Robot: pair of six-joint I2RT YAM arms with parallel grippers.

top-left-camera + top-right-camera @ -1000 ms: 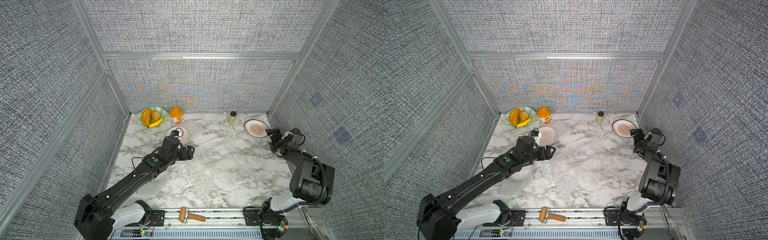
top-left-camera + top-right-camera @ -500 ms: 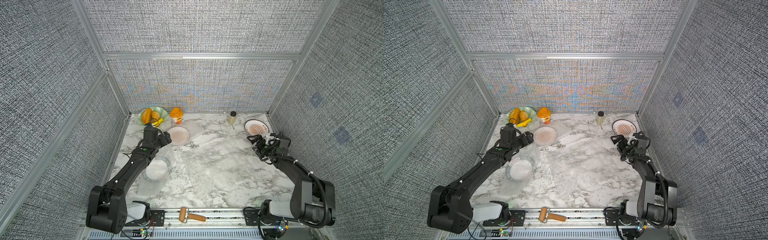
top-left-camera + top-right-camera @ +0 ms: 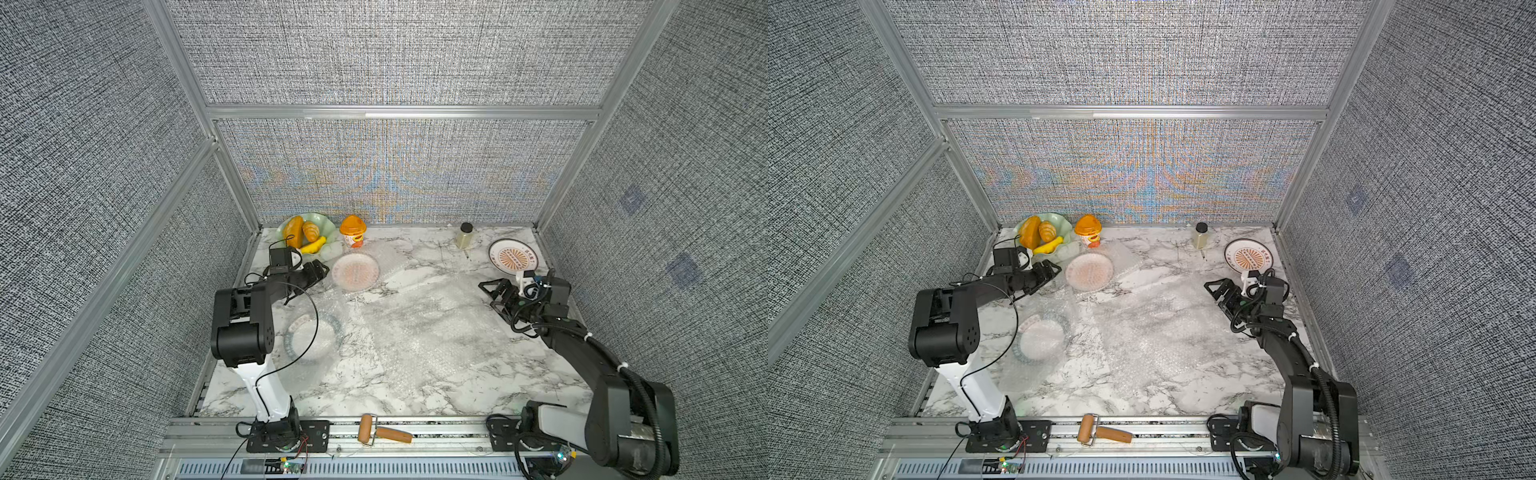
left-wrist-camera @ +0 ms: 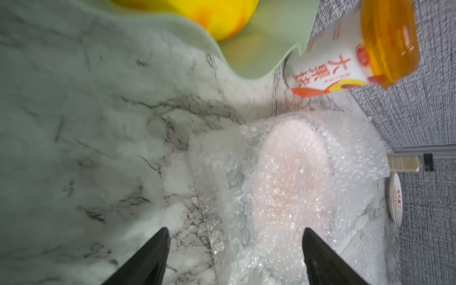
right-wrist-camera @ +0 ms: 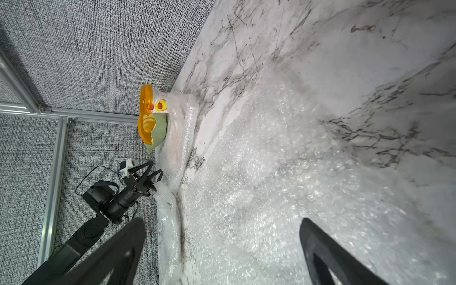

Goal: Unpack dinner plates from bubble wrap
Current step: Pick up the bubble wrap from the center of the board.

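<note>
The left gripper (image 3: 320, 272), spread empty, faces 1 orange-centred round white plate (image 3: 356, 272) under clear crinkly bubble wrap (image 4: 345, 172) at the back; the right gripper (image 3: 487, 296) gapes. Wrap seems light, slippery: pinch its loose edge.

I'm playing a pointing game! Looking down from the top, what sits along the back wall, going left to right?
Pale green dish of bread → orange-lidded cup → small dark-capped bottle → unwrapped sunburst plate.

left arm (image 3: 243, 332): showing black joints, white bottom part
right arm (image 3: 582, 353): showing black, with white ties (image 3: 587, 337)
left gripper (image 4: 234, 230): showing pointy black fingers (image 4: 148, 259)
</note>
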